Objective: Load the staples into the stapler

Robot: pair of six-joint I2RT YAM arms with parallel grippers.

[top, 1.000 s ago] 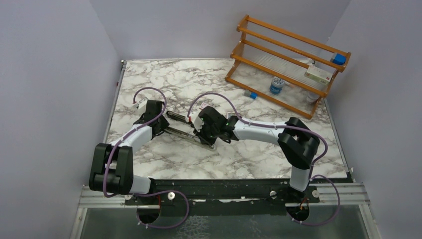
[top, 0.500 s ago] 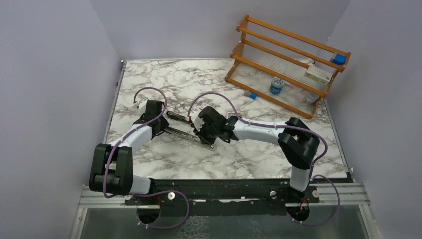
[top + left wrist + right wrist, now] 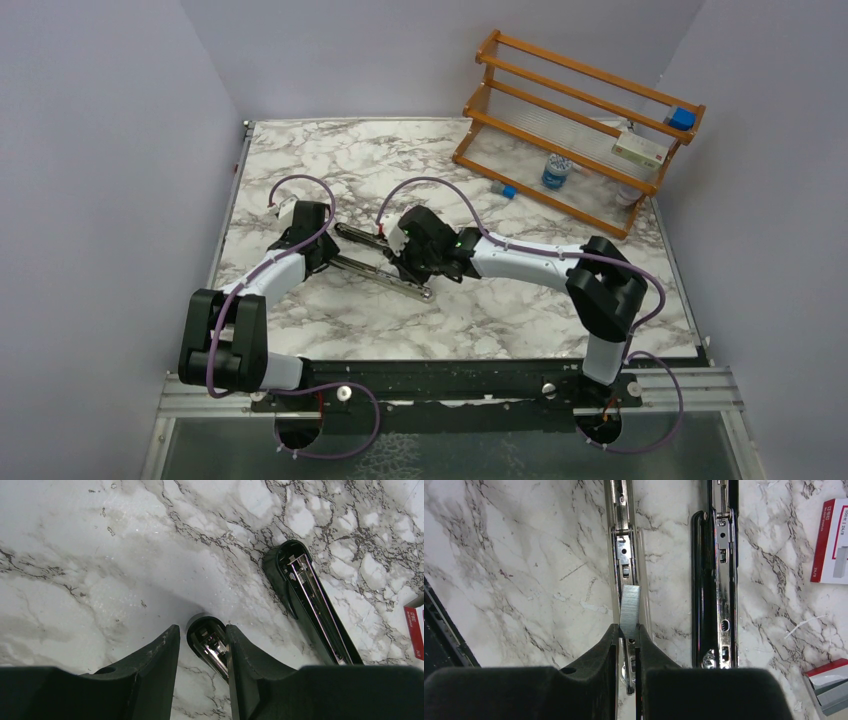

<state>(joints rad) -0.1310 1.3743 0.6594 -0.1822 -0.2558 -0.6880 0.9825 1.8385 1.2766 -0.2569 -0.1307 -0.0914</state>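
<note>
Marble table [image 3: 480,320] seen from above. The black stapler [image 3: 714,580] lies opened flat in 2 long halves. The right gripper [image 3: 626,630] pinches a grey staple strip [image 3: 629,605] over the silver channel [image 3: 623,540]. The left gripper [image 3: 202,628] straddles 1 stapler end, half-wide; whether it clamps cannot be told. A red staple box [image 3: 833,541] lies nearby

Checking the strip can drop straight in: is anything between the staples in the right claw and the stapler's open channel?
Nothing visible. The right claw holds the staple strip directly over the stapler's silver channel, which lies open; the staple box sits off to the side.
</note>
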